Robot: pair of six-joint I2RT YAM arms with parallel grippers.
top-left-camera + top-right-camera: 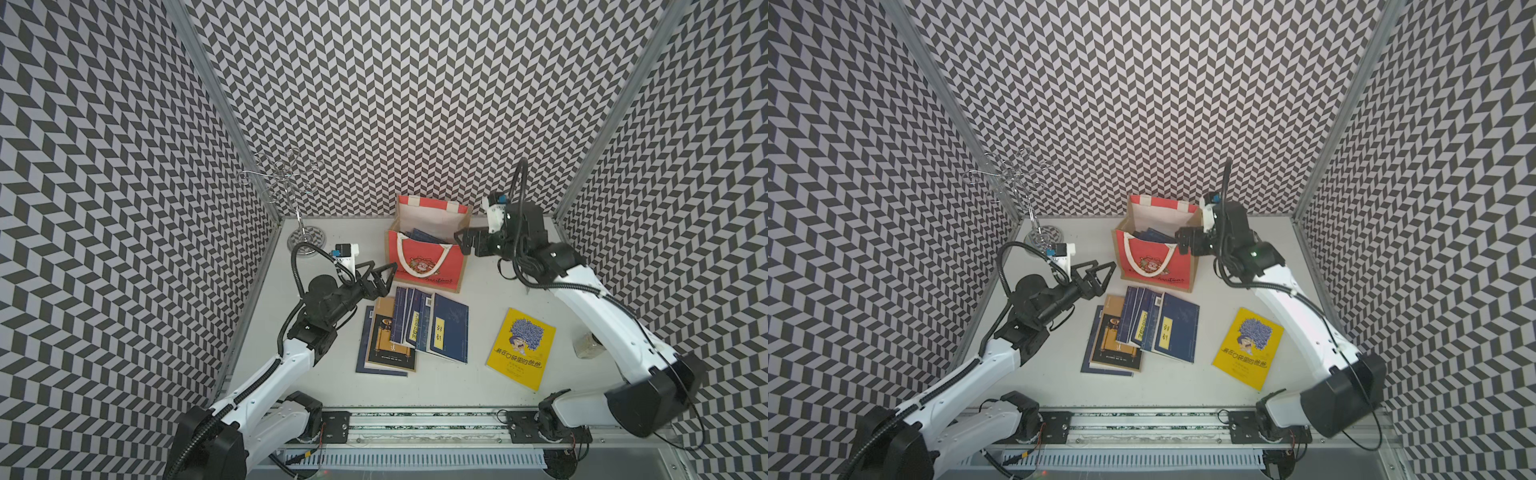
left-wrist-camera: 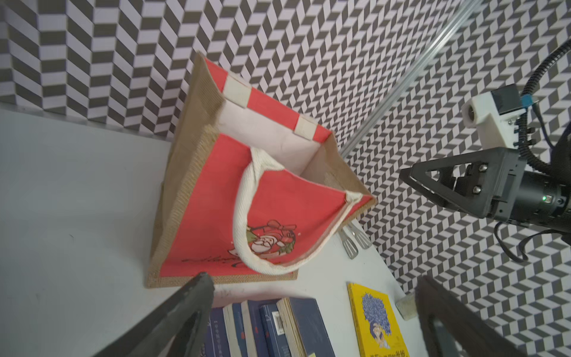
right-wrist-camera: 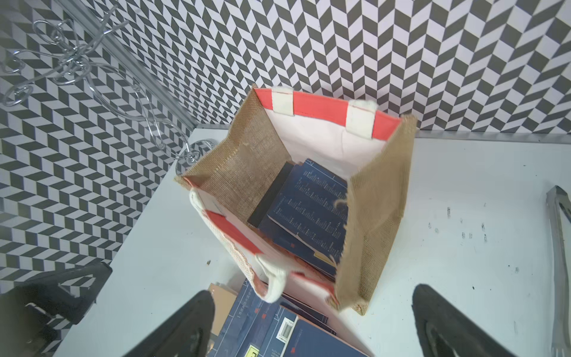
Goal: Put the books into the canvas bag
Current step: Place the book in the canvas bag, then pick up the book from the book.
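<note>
Right wrist view is showing navy books lying inside the canvas bag, which is standing upright at the back of the surface. The left claw and right claw are hovering wide open, empty, flanking it. Next, one claw should be pinching a single spine from the fanned pile.

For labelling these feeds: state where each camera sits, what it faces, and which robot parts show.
Top views: high over the front rail, looking down at the white table; both arms show, left gripper and right gripper open.
Left wrist: raised, facing the front of the red-fronted jute tote bag; own fingers frame it, right gripper beyond.
Right wrist: above the bag, looking inside at navy paperbacks; own fingers show.
Shared: all see the bag; both wrist views catch the fanned navy books.
</note>
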